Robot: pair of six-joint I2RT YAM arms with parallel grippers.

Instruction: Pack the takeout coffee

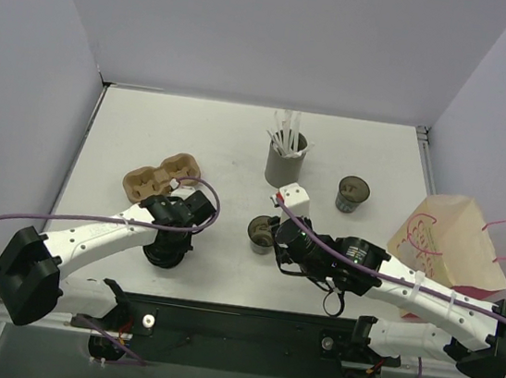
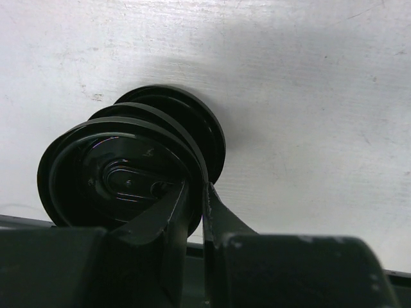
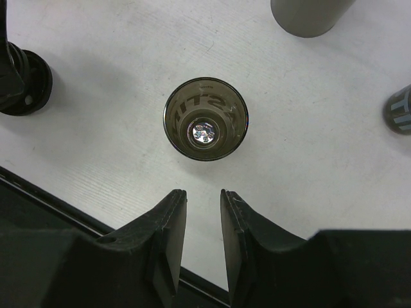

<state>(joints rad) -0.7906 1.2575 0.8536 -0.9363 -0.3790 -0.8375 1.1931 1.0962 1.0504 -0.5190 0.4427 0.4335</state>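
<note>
The left gripper (image 2: 198, 192) has its jaws clamped on the rim of a black round plastic lid (image 2: 122, 179), with another black lid (image 2: 192, 115) behind it on the white table (image 2: 308, 96). The right gripper (image 3: 203, 218) has its jaws a narrow gap apart and holds nothing. The small dark takeout cup (image 3: 205, 119) stands upright just ahead of its fingertips, untouched, at frame centre. A grey cylindrical straw holder (image 3: 311, 16) is at the upper right, and a second dark cup (image 3: 398, 109) is at the right edge.
</note>
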